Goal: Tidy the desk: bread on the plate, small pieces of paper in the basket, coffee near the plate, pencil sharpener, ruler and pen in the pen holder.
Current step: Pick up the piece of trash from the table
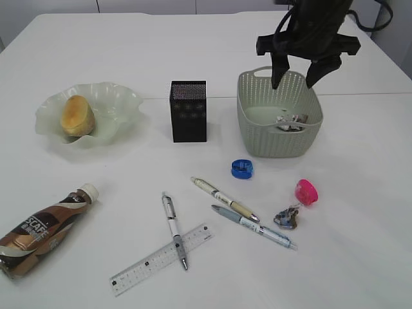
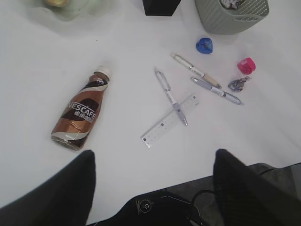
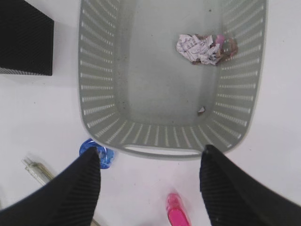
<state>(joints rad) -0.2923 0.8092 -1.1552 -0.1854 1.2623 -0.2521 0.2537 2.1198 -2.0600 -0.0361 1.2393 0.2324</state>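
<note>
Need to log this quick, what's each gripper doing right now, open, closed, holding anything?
Left gripper: jaws open, holding nothing.
Right gripper: jaws open and empty, over the basket; a crumpled paper lies inside.

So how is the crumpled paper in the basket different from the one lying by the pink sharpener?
The crumpled paper in the basket is mostly white with print and lies inside the basket. The paper by the pink sharpener looks darker and greyer, and sits out on the desk near a pen tip. Both are small crumpled scraps.

Exterior slants down at desk (image 1: 360,257), wrist views look down, all sharing basket (image 1: 254,132).
</note>
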